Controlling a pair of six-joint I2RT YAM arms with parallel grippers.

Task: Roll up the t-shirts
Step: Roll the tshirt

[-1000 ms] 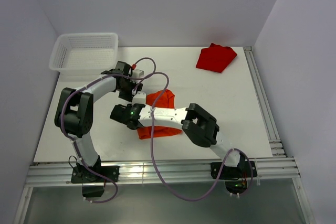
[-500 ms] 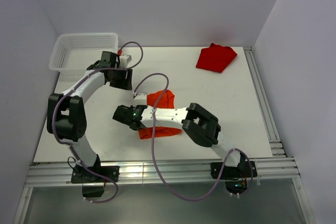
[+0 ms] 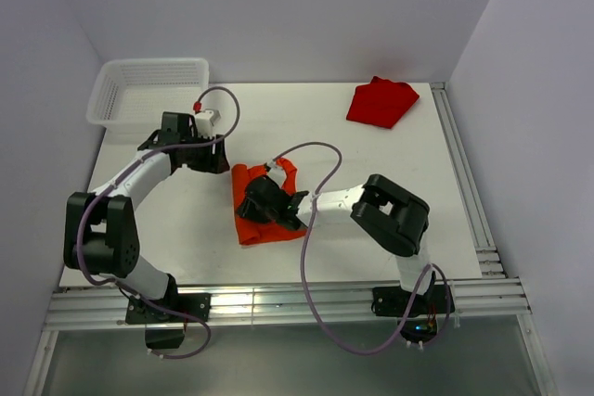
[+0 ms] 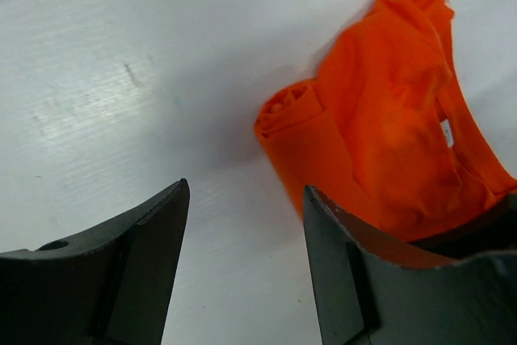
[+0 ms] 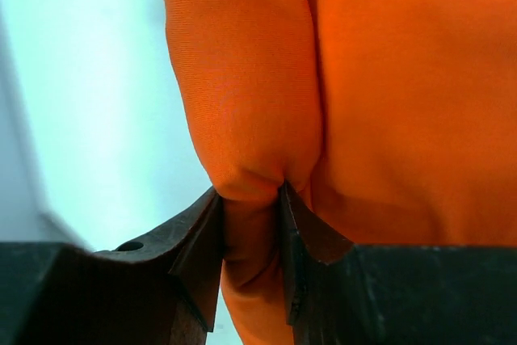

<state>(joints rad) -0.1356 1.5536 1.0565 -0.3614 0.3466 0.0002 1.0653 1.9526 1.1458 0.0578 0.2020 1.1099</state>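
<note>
I'm mid-roll on the orange t-shirt [image 3: 255, 234], which lies near the middle of the table [image 3: 418, 155]. My right gripper [image 5: 252, 191] stands narrow, pinching a thick fold of it. Next, I judge, I must turn that fold over without letting it slip. Beyond, my left gripper [image 4: 246, 191] hangs wide and empty, just beside the rolled end. The red t-shirt [image 3: 380, 102] lies untouched at the far right.

— Where's the orange t-shirt [image 3: 252, 225]?
— Mid-table [image 3: 371, 192], nearer the front edge. It's bunched, one end rolled into a tube, white neck label showing.
— And the darker red t-shirt [image 3: 380, 102]?
— Crumpled at the far right corner, well apart.
</note>
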